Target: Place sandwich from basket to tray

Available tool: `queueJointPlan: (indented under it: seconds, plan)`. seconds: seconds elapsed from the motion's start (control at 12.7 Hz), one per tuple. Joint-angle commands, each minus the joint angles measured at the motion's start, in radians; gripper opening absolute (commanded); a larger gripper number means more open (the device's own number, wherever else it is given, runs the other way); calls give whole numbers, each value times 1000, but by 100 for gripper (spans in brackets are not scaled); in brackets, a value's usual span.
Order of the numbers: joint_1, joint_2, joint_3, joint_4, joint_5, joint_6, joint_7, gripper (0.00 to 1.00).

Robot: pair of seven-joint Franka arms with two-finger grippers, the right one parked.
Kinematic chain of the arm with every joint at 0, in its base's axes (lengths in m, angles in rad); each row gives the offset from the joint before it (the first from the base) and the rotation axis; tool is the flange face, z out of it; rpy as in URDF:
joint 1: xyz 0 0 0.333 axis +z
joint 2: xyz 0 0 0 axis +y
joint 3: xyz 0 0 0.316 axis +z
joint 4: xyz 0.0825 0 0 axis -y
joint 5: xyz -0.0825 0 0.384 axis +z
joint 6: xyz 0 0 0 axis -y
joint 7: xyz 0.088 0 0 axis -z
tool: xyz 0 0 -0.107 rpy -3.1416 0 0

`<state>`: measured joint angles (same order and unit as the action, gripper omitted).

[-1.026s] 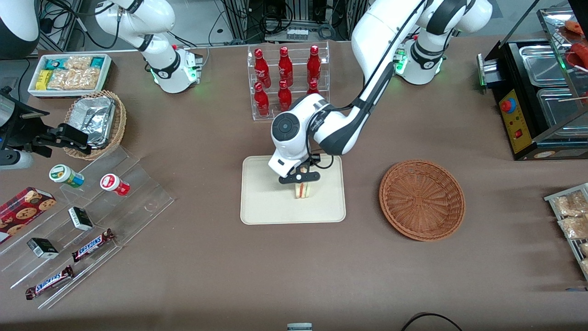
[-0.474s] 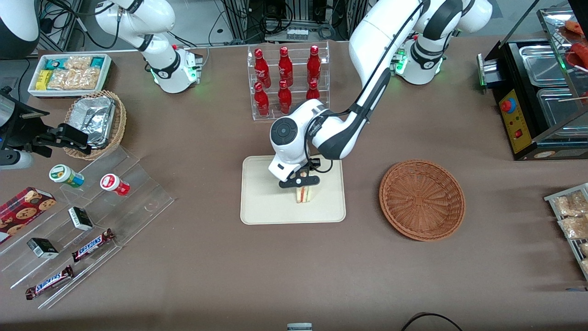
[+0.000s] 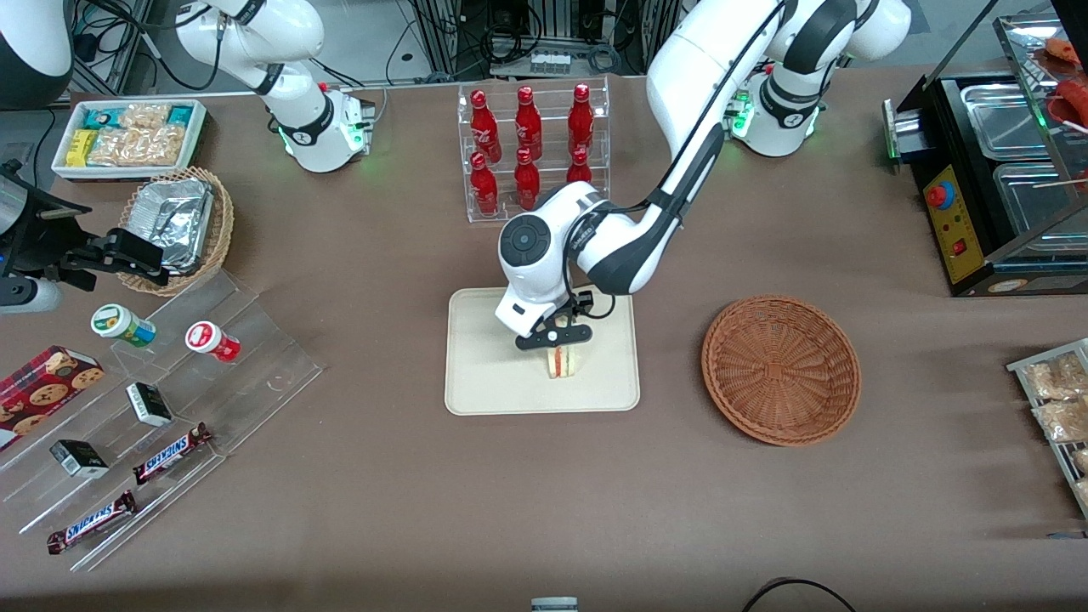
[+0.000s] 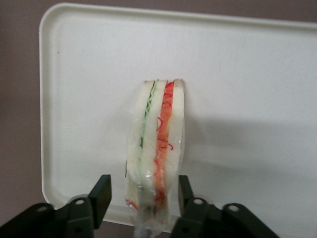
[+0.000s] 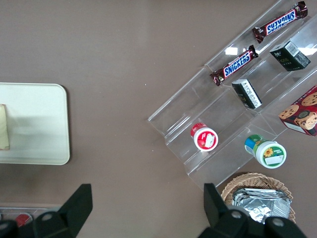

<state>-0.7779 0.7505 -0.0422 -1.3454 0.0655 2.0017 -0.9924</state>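
Brown-clothed table, cream tray near its middle, round wicker basket well apart toward the working arm's end, nothing in it. Sandwich already on the tray, standing on edge, filling layers upright. Gripper directly above it, fingers spread to either side of the wedge with a gap on one side at least, so released, no grip. Judged step: release finished, placement all but done. Next move: straight lift clear, no sideways drift, lest a finger catch the clear wrap and topple the wedge.
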Motion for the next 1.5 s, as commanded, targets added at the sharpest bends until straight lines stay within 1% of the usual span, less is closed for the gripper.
queueJointPlan:
  seconds: [0.0, 0.16, 0.32, 0.47, 0.63, 0.79, 1.03, 1.18, 1.42]
  plan:
    - [18, -101, 8, 2, 8, -90, -52, 100]
    - [72, -202, 7, 0, 1, -171, -51, 100]
    - [142, -310, 7, 0, -45, -277, -37, 100]
    - [195, -390, 7, -3, -47, -401, -32, 100]
    - [259, -442, 8, -8, -44, -484, -22, 100]
    - [316, -479, 8, -9, -44, -538, 90, 100]
    - [438, -522, 8, -12, -49, -622, 301, 100]
    - [514, -542, 8, -21, -42, -653, 357, 100]
    - [630, -563, 8, -40, -39, -681, 584, 100]
